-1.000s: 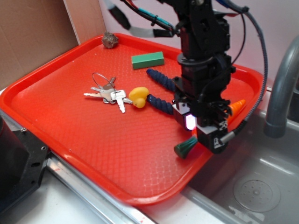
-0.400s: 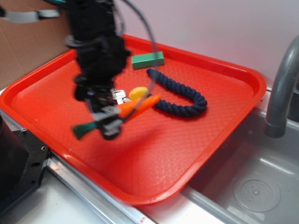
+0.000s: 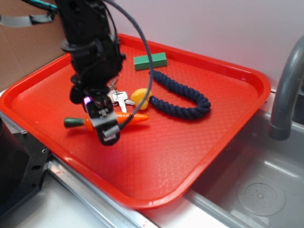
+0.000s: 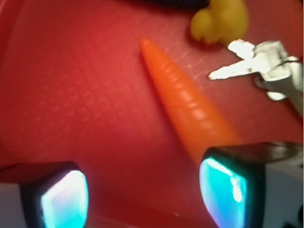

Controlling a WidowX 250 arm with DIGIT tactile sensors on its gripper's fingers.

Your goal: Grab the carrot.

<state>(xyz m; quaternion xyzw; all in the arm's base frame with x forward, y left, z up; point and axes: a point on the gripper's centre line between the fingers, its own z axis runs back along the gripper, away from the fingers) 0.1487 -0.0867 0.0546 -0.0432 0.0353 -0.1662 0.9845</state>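
Note:
The orange carrot (image 3: 135, 118) lies flat on the red tray (image 3: 166, 156), its green stem (image 3: 73, 122) pointing left and its tip toward the yellow duck. My gripper (image 3: 100, 121) hangs right over the carrot's thick middle and hides that part. In the wrist view the carrot (image 4: 185, 102) runs diagonally from the upper middle down under my right finger (image 4: 228, 190). My gripper (image 4: 142, 194) is open, and only bare tray shows between the two lit pads.
A yellow duck (image 3: 139, 96) and a bunch of keys (image 3: 118, 97) lie just behind the carrot. A dark blue rope (image 3: 185, 102) curls to the right, with a green block (image 3: 150, 61) behind it. A grey faucet (image 3: 285, 95) and a sink (image 3: 256, 190) are at the right.
The arm swung from the tray's right edge to the left with the carrot in its jaws. The carrot now lies on the tray and the jaws stand apart.

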